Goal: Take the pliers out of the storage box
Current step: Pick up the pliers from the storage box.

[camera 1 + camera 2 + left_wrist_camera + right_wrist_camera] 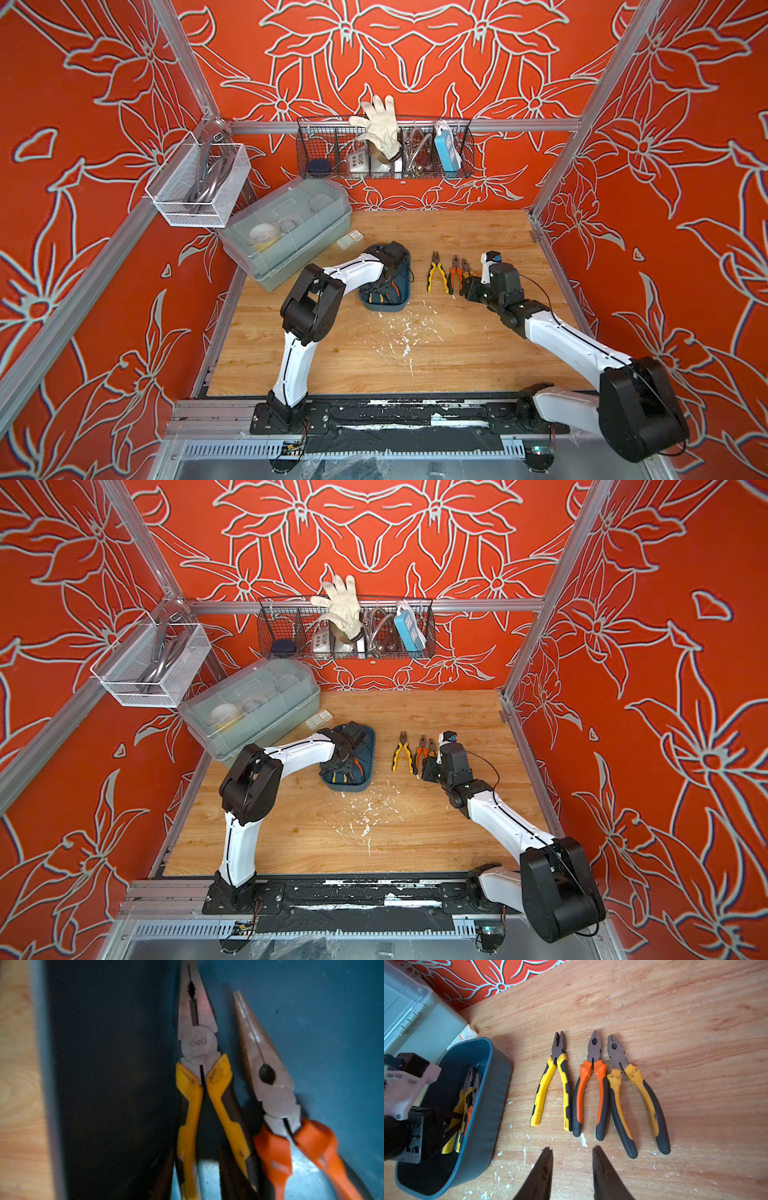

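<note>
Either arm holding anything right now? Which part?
Right gripper: nothing, jaws open. Left gripper is down in the storage box at the handles of the yellow-handled pliers; whether it grips them cannot be told.

You see a teal storage box (488, 1105), yellow-and-black pliers (543, 1088), orange-and-black pliers (594, 1051), red walls (415, 62) with pale flower outlines, wood-grain table (675, 1022)

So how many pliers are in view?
5. Three side by side on the table: yellow pliers, orange pliers, amber pliers. Two in the storage box: yellow long-nose pliers and orange long-nose pliers. The left arm may hide more.
</note>
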`<control>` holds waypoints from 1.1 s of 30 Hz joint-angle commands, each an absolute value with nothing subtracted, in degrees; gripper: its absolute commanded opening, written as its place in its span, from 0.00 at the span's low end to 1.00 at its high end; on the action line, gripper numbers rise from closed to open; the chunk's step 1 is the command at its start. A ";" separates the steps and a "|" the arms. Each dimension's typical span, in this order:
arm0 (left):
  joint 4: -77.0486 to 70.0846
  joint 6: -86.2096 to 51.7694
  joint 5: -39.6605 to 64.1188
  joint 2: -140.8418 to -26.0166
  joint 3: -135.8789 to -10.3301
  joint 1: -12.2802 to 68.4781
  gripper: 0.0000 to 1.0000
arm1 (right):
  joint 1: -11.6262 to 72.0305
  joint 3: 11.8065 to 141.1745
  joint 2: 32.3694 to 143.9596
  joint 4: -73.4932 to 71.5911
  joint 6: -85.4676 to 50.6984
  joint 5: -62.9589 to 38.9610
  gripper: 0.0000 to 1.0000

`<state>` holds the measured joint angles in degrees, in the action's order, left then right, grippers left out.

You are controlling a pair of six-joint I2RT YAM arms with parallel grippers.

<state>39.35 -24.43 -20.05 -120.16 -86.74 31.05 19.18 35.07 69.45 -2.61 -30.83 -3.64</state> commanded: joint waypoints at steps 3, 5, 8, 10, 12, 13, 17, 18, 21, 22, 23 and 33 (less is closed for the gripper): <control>40.07 -27.28 -14.43 -123.03 -84.77 30.51 0.31 | 19.16 34.80 70.31 -3.25 -30.85 -3.23 0.35; 39.15 -27.44 -13.93 -122.06 -83.99 30.51 0.26 | 19.20 34.77 70.42 -3.34 -30.81 -3.19 0.35; 39.06 -27.31 -14.47 -120.41 -83.58 30.51 0.11 | 19.16 34.77 70.49 -3.44 -30.85 -3.16 0.35; 39.94 -27.16 -14.94 -119.16 -83.92 30.56 0.01 | 19.20 34.89 70.52 -3.50 -30.84 -3.56 0.35; 41.23 -27.16 -15.05 -117.37 -84.16 30.51 0.00 | 19.16 34.96 70.58 -3.52 -30.84 -3.88 0.35; 41.31 -27.16 -14.87 -115.94 -84.00 30.52 0.00 | 19.17 35.06 70.50 -3.24 -30.70 -4.13 0.35; 39.31 -27.86 -13.62 -108.92 -81.11 30.51 0.00 | 19.16 34.73 69.40 -3.23 -30.63 -4.38 0.35; 38.46 -28.24 -13.26 -107.00 -80.11 30.52 0.00 | 19.16 34.58 69.18 -3.49 -30.67 -4.16 0.35; 36.08 -29.48 -12.75 -102.43 -77.52 30.54 0.00 | 19.16 34.33 69.19 -3.56 -30.76 -4.33 0.35; 35.18 -30.04 -12.50 -101.12 -76.73 30.54 0.00 | 19.15 34.44 69.31 -3.60 -30.84 -4.52 0.34; 34.52 -30.65 -12.48 -100.04 -75.89 30.56 0.00 | 19.17 34.47 69.39 -3.60 -30.85 -4.62 0.34; 15.12 -40.13 -4.19 -86.07 -56.79 30.51 0.00 | 19.16 34.10 70.42 -4.99 -31.71 -5.85 0.34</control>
<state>24.23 -36.73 -7.53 -89.69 -59.16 30.59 19.18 35.05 70.08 -3.51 -30.94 -4.71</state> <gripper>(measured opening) 0.137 0.341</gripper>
